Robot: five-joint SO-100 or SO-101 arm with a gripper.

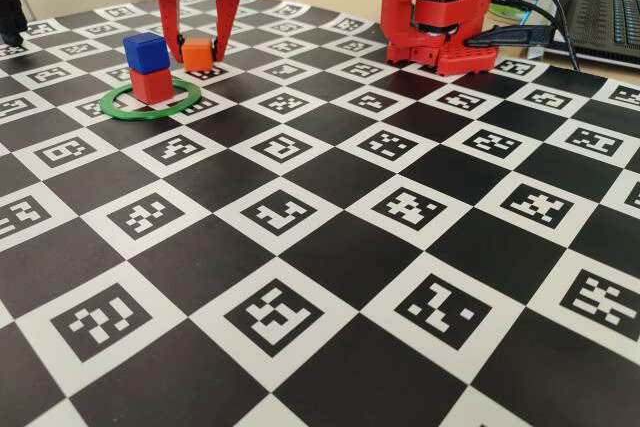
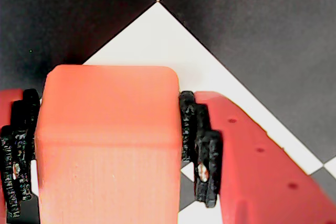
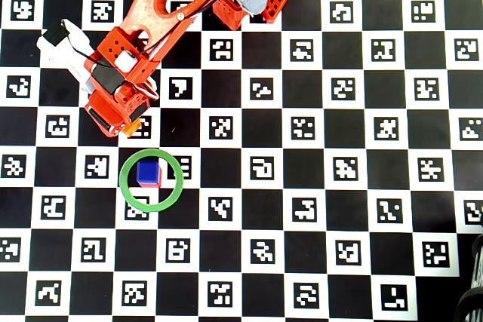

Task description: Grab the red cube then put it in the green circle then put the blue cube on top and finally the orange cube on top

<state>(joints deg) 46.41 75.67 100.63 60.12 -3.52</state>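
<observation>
Fingers seem clenched on the orange cube; an off-centre placement could topple the blue cube off the red cube

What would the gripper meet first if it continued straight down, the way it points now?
The orange cube already sits between the fingers of the gripper, so further descent would probably press it against the checkered board. Whether the cube rests on the board is unclear.
</observation>
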